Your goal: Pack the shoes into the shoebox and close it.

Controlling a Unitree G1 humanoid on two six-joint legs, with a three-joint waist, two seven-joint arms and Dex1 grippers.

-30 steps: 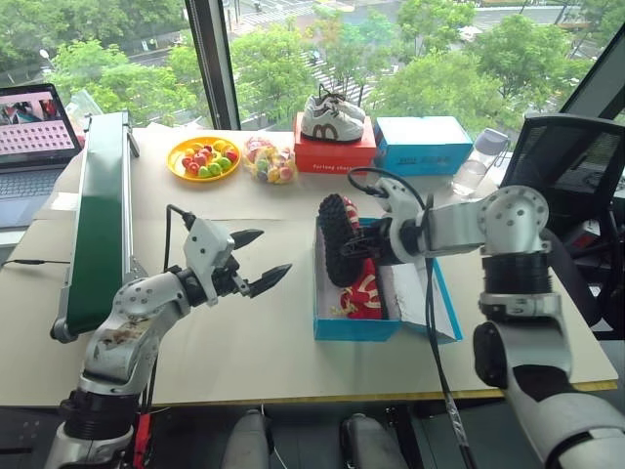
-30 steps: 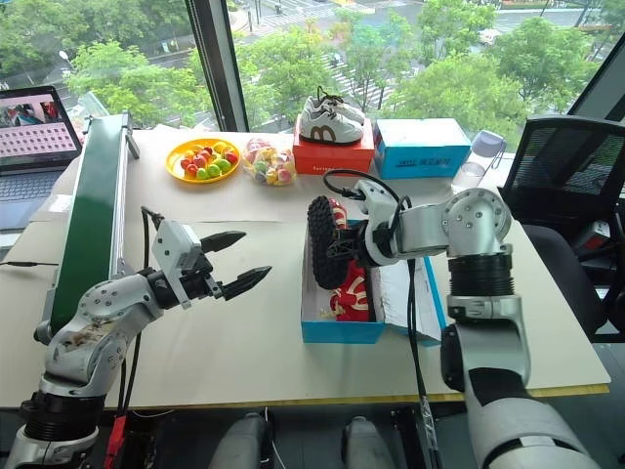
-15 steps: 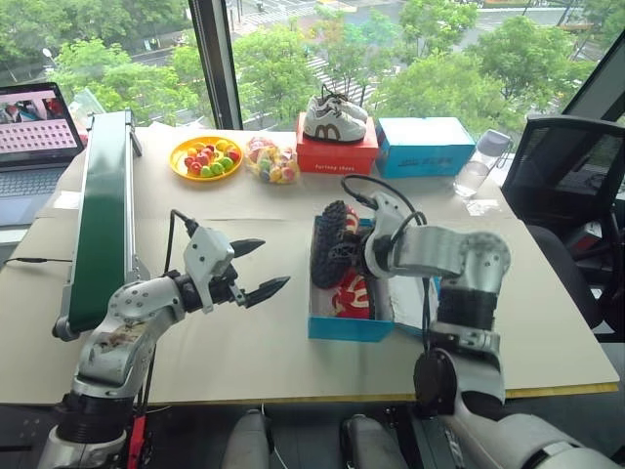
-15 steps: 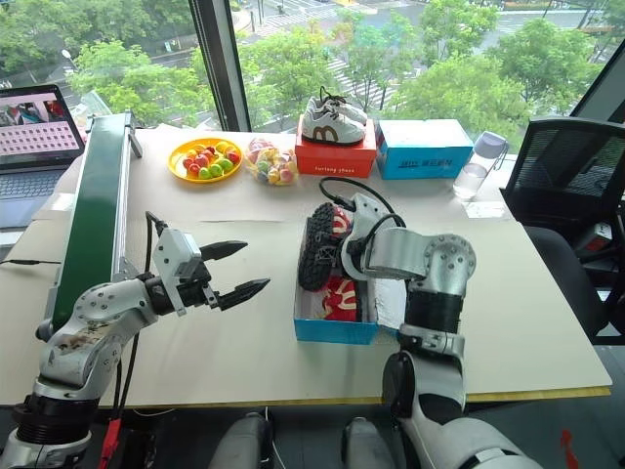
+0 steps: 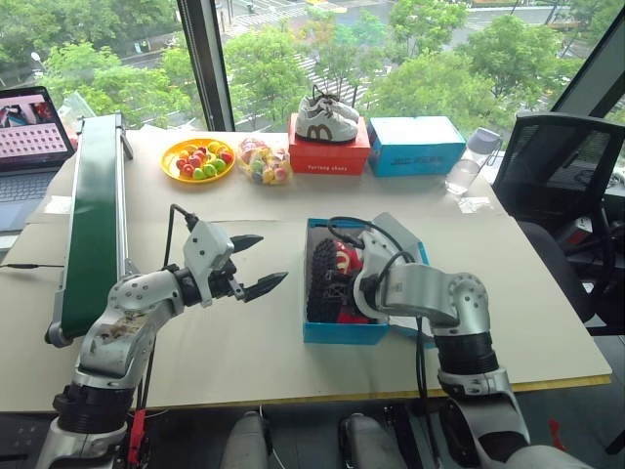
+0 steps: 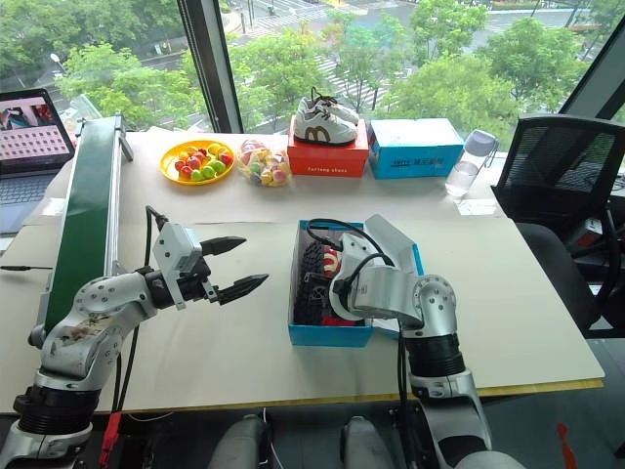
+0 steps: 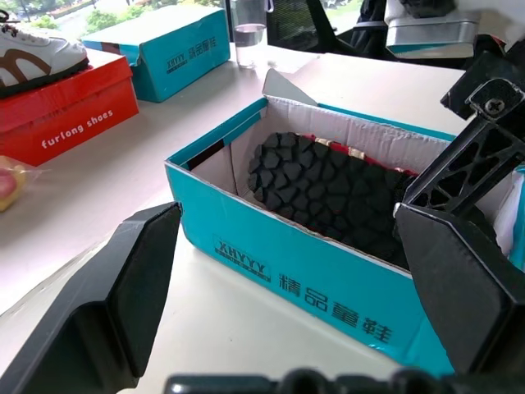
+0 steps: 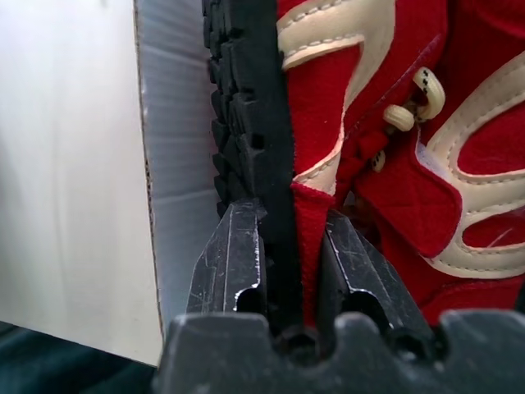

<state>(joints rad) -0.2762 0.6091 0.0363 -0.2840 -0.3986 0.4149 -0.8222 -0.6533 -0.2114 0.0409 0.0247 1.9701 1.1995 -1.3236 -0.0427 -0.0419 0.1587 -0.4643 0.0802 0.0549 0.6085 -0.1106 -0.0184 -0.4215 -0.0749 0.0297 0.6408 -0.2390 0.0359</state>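
Your shoebox [image 5: 350,330] sits open at the centre of the surface [image 5: 547,322], with bare room on every side; the nearest clutter, the red box [image 5: 328,155] and plain blue box [image 5: 420,147], lies well apart at 12 o'clock. The right gripper [image 8: 287,246] reaches into it, jaws clamped on the sole edge of one of the shoes [image 5: 330,281], which stands on its side, black tread facing 9 o'clock, long axis running 12 to 6. The left gripper [image 5: 256,264] hovers at 9 o'clock, jaws spread wide, holding nothing.
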